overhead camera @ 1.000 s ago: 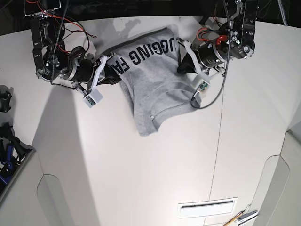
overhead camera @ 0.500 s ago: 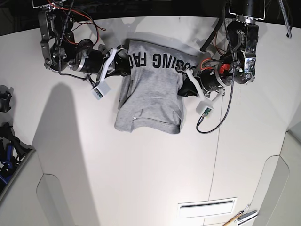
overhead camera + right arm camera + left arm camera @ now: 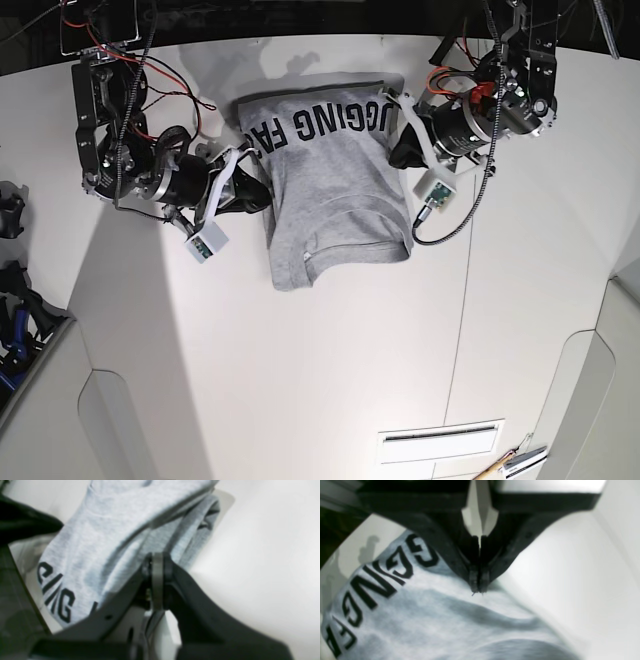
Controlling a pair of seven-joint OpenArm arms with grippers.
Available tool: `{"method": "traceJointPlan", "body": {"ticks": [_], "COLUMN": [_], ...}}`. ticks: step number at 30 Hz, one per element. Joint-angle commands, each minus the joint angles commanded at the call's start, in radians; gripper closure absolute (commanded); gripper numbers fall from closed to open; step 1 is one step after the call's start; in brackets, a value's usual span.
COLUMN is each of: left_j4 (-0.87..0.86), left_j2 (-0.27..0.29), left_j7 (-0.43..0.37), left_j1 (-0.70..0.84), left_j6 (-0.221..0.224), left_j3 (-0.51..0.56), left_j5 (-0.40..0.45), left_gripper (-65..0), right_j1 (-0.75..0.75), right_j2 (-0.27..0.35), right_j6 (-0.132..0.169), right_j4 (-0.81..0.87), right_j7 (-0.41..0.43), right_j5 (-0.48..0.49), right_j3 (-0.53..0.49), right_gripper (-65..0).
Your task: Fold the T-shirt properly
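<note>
The T-shirt point(image 3: 325, 190) lies on the worktop point(image 3: 330, 380), print up. The left tool point(image 3: 478, 588) and right tool point(image 3: 156, 562) each clench an edge (jaws pinched). Judging by the slack, open both grips, then draw the arms away.

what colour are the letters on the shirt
Black, on the light grey T-shirt; clearest in the base view.

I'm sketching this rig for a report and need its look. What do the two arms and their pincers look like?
Both arms are black metal with exposed motors and loose red and black wiring. The left pincer and right pincer have dark angular fingers tapering to narrow tips. Each wrist carries a small white camera module; a black cable loops below the left one. No sleeves or covers.
</note>
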Motion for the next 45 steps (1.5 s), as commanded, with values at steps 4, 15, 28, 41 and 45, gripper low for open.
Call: {"method": "traceJointPlan", "body": {"ticks": [4,15,28,41,45], "left_j4": [0.09,0.265,-0.192,-0.961,-1.133], "left_j2": [-0.002,-0.014,-0.127,-0.103,-0.078], "left_j7": [0.027,0.112,-0.187,-0.604,-0.682], "left_j1": [0.086,0.599,0.823,0.486,0.343], "left_j6": [-0.041,-0.165,-0.154,-0.08,-0.08], "left_j3": [-0.124,-0.354,-0.002,0.303,0.318], "left_j5": [-0.053,-0.185,0.124,0.296,0.296], "left_gripper": [0.0,0.0,0.0,0.0,0.0], "right_j1": [-0.039,-0.423,-0.683,-0.542,-0.449], "right_j2": [0.042,0.288,0.296,0.296,0.29], "right_j6": [0.001,0.018,0.034,0.003,0.004], "right_j4": [0.04,0.331,0.312,-0.298,-0.512], "right_j7": [-0.058,-0.136,-0.106,0.168,0.298], "right_j5": [0.051,0.275,0.18,-0.149,-0.146], "right_j3": [0.042,0.162,-0.098,-0.348,-0.348], "right_gripper": [0.0,0.0,0.0,0.0,0.0]}}
